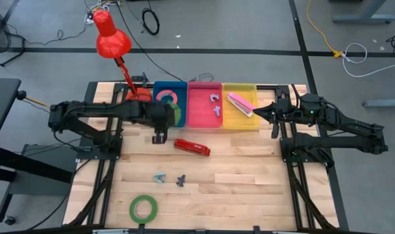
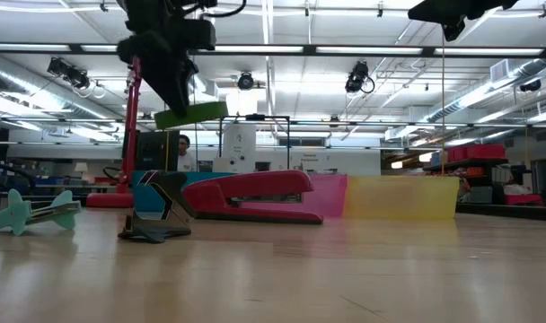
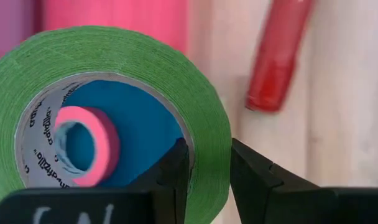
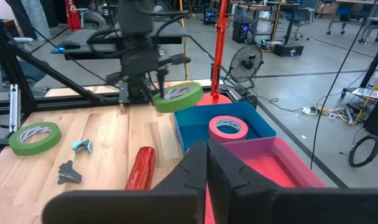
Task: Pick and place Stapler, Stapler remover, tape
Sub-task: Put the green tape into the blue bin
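My left gripper (image 1: pixel 171 116) is shut on a green tape roll (image 1: pixel 178 114), held in the air at the near edge of the blue bin (image 1: pixel 160 86). A pink tape roll (image 1: pixel 166 97) lies flat in that bin. A second green roll (image 1: pixel 143 208) lies flat near the table's near edge. A red stapler (image 1: pixel 192 147) lies mid-table, with a teal stapler remover (image 1: pixel 159 177) and a dark one (image 1: pixel 180 181) nearer the front. My right gripper (image 1: pixel 256 112) is shut and empty, in the air by the yellow bin (image 1: pixel 243 121). My left gripper holds the green roll by its ring wall (image 3: pixel 207 163), one finger (image 3: pixel 176 171) inside the open centre and the other finger (image 3: pixel 254 180) outside. The roll is lifted clear and slightly tilted in the low view (image 2: pixel 190 114), above the blue bin's near edge.
The pink bin (image 1: pixel 196 117) holds stapler removers (image 1: pixel 215 104). The yellow bin holds a pink stapler (image 1: pixel 240 104). A red desk lamp (image 1: pixel 111 36) stands at the far left by the blue bin. Bare wood lies at the table's near right (image 1: pixel 249 188).
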`<state>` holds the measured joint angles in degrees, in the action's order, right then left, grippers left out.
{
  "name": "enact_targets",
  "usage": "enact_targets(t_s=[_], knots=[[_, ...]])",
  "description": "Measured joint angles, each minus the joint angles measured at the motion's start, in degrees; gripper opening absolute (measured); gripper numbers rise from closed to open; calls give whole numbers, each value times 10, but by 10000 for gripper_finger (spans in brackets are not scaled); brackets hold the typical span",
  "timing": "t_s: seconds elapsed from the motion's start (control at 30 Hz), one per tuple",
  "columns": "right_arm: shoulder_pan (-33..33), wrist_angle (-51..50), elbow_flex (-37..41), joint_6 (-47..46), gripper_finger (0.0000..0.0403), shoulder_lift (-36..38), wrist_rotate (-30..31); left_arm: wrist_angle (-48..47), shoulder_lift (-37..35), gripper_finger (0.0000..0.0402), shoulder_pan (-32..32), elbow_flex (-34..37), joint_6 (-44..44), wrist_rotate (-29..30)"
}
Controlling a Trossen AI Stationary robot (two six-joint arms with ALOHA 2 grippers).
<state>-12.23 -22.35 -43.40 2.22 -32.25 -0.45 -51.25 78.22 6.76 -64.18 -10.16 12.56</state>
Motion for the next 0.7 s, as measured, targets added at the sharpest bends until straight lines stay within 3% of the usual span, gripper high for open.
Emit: enact_targets(t_s=[0.43,0.7], knots=[[0,0,0,0,9,0,0,84,2,99,174,0,-68,-114],[0,0,0,0,9,0,0,89,13,98,226,0,-71,-193]])
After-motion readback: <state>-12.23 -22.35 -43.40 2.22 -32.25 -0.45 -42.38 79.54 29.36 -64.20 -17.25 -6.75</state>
